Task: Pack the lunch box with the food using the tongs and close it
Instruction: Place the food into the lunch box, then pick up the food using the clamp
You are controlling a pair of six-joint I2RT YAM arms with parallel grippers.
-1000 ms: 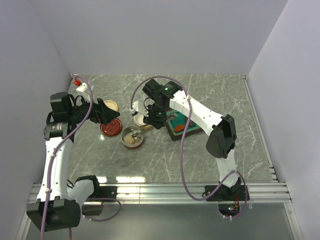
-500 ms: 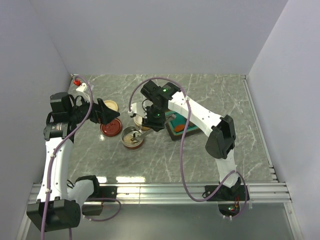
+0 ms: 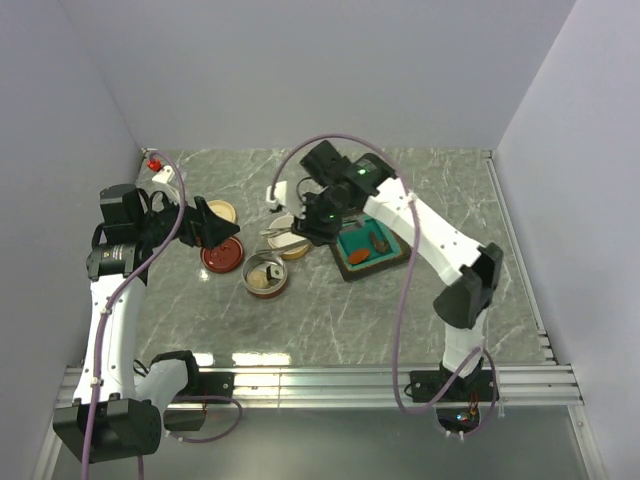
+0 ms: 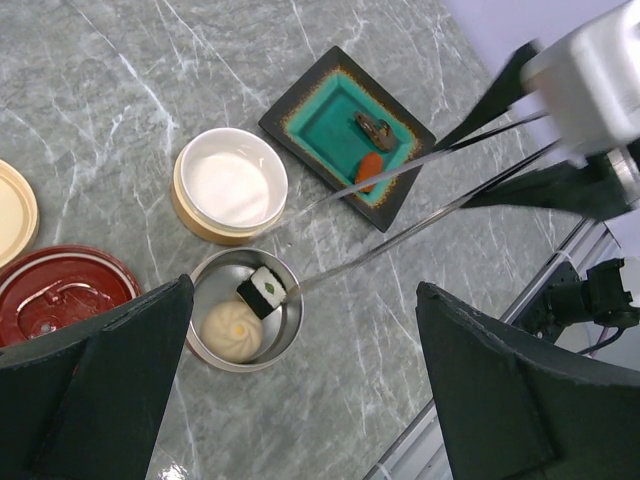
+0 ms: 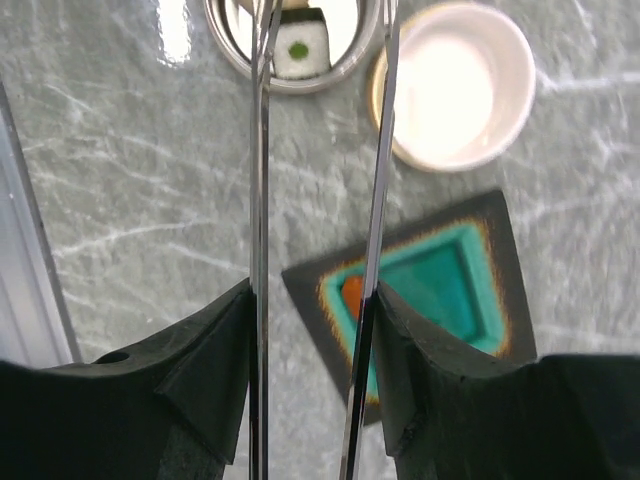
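Observation:
My right gripper (image 5: 312, 310) holds the tongs (image 5: 260, 200) part open, one thin arm against each finger, and hangs above the tray's left side (image 3: 310, 225). The tongs (image 4: 420, 195) reach toward the steel lunch box bowl (image 4: 203, 272) with their arms spread. In the bowl lie a pale round bun (image 4: 232, 327) and a white cube (image 4: 262, 291) with a dark wrap; the tong tips are raised clear of the cube. An orange-red piece (image 4: 369, 166) and a dark brown lump (image 4: 372, 127) lie on the teal tray (image 4: 300, 110). My left gripper (image 3: 205, 225) hangs open over the red lid, holding nothing.
A white-lined tan bowl (image 4: 230, 185) stands between the steel bowl and the tray. The red lid (image 4: 60, 290) and a tan lid (image 4: 10, 210) lie to the left. A red-topped fitting (image 3: 153, 161) sits in the far left corner. A metal rail (image 3: 320, 382) runs along the near edge.
My right arm has swung back and to the right, uncovering the teal tray, and the tongs have drawn back from the steel bowl. The left arm has not moved.

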